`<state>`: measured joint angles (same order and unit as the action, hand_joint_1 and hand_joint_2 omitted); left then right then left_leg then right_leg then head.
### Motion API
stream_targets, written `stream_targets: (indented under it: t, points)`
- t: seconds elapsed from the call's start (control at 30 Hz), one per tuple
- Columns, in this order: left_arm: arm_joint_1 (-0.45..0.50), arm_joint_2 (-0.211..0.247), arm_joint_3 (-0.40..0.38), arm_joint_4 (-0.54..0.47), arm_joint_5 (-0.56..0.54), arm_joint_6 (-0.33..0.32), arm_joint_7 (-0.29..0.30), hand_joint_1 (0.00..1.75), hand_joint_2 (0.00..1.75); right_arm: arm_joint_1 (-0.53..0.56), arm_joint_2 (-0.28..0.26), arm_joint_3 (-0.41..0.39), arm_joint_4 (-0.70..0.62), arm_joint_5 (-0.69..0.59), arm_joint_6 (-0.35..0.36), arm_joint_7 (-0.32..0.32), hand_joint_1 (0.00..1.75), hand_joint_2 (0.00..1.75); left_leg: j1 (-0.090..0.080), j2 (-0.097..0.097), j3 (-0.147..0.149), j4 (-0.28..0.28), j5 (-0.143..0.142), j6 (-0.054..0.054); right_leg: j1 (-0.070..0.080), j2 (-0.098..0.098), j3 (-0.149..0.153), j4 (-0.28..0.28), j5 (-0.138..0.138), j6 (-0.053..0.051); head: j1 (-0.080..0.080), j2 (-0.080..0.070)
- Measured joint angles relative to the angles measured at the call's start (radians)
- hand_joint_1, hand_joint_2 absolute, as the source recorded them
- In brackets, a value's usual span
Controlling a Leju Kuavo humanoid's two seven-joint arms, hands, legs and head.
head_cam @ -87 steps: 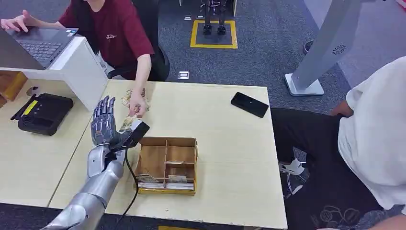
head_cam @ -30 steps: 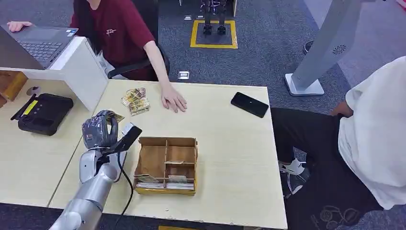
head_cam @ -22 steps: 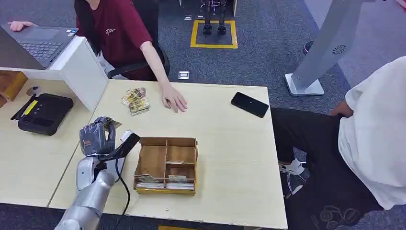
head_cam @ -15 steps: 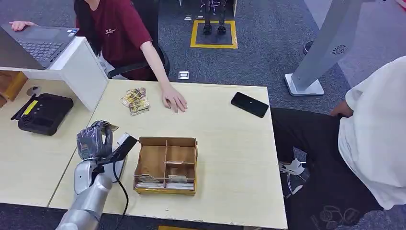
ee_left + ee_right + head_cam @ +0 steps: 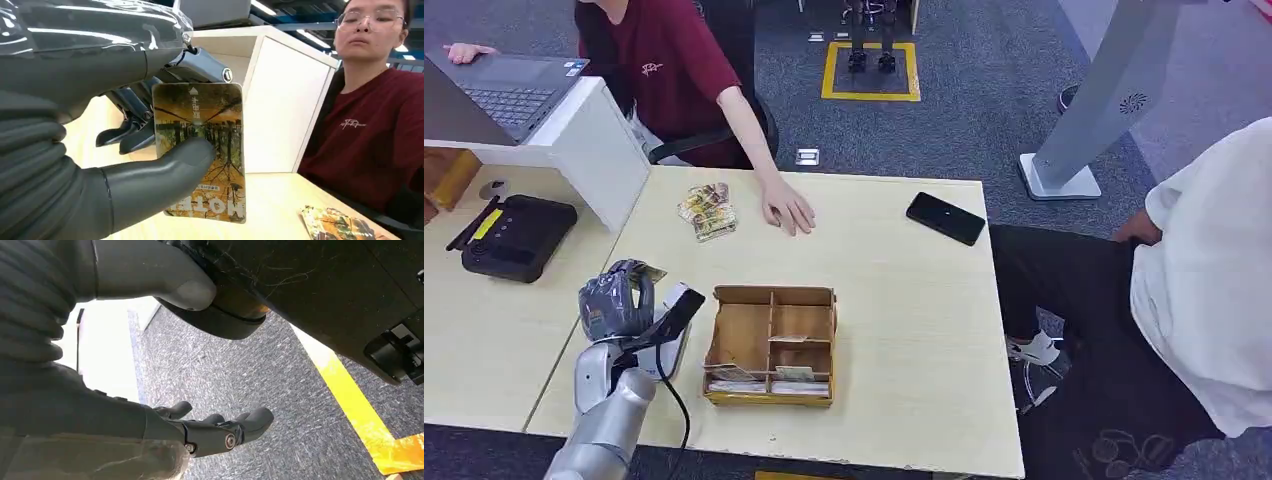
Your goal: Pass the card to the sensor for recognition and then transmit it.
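My left hand hovers over the near left part of the pale wooden table, left of the wooden box. It holds a card with an autumn-tree print, pinched between the thumb and the fingers; a corner of the card sticks out past the fingers. A black device with a yellow strip lies on the neighbouring desk, to the left and farther away. My right hand hangs over grey carpet with its fingers apart and nothing in them.
A small stack of similar cards lies by a seated person's hand. A compartmented wooden box stands just right of my left hand. A black phone, a white partition and a laptop are farther off. Another person in white sits at the right.
The person put a card in my left hand, then laid their hand flat on the table. My hand closed on the card and has drawn back toward me and leftward.
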<state>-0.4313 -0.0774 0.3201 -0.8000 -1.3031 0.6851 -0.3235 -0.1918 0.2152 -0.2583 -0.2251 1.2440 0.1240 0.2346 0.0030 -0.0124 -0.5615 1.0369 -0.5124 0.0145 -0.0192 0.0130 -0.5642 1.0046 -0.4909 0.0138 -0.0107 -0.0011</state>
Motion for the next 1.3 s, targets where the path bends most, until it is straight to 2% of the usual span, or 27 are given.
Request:
stream_targets:
  t: [1.3]
  points:
    - [0.053, 0.01, 0.021, -0.004, 0.02, 0.0, 0.006, 1.75, 1.75, 0.001, 0.0, 0.0, 0.0, -0.005, -0.005, 0.0, 0.0, 1.75, 0.0, 0.0, 0.0, 0.0, 0.0, 0.0, 0.0, 0.0, 0.0, 0.0, 0.0, 0.0, 0.0, 0.0]
